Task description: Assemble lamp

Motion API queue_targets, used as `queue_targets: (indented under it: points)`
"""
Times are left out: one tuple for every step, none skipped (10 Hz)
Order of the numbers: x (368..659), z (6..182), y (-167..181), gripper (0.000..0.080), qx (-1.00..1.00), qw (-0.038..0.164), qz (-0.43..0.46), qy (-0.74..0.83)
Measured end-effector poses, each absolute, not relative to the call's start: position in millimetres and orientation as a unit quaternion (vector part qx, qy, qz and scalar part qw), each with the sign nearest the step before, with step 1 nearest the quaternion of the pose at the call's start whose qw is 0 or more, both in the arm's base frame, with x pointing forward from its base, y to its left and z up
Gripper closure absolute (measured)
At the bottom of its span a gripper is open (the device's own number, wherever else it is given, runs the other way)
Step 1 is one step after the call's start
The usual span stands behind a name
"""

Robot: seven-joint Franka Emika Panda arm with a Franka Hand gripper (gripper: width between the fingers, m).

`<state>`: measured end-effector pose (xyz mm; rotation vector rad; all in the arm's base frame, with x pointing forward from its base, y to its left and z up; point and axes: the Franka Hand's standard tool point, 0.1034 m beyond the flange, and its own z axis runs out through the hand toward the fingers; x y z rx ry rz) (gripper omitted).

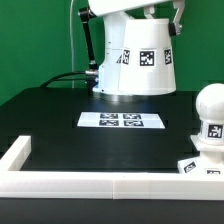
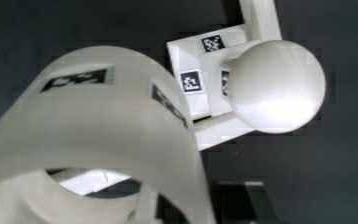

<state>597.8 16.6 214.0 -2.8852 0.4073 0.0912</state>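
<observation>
The claw [image 1: 150, 14] sits at the top edge of the exterior view, mostly cut off, right above the shade [image 1: 146, 62]. We see the shade hanging clear of the black table [image 1: 60, 140], up in the air in front of the arm's white column [image 1: 104, 50], so the claw evidently has hold of it by its upper end. We cannot tell how wide the fingers stand, since neither view shows them plainly. The shade is upright with its narrow end up, and square tags face us on its side.

In the wrist view the shade [image 2: 105, 130] fills the near field, its open rim curving below, with a tag near its upper part.

The bulb [image 1: 212, 108] sits on the base [image 1: 205, 165] at the exterior view's right, near the white rail [image 1: 100, 183] along the table's front edge. It is well apart from the shade and lower. The wrist view shows the bulb [image 2: 274, 85] as a smooth white ball with the tagged base [image 2: 202, 80] beside it.

The marker board [image 1: 121, 121] lies flat on the table below the hanging shade, between the arm's foot and the rail.
</observation>
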Motion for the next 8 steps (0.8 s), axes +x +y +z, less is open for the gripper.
queue_targets:
  points:
    - [597.1, 212.8, 16.0, 0.0755, -0.983, 0.113, 0.032, 0.139]
    - [597.1, 212.7, 16.3, 0.0755, -0.983, 0.113, 0.032, 0.139]
    - [597.1, 213.2, 18.0, 0.0755, -0.983, 0.112, 0.033, 0.143]
    - [599.5, 219.7, 34.2, 0.0755, -0.98, 0.11, 0.034, 0.161]
    - [607.0, 229.0, 48.3, 0.0755, -0.98, 0.113, 0.031, 0.162]
    - [615.6, 236.1, 57.6, 0.0755, -0.979, 0.114, 0.027, 0.167]
    - [620.8, 239.8, 66.7, 0.0755, -0.978, 0.114, 0.027, 0.171]
    - [626.3, 240.1, 76.1, 0.0755, -0.978, 0.114, 0.026, 0.171]
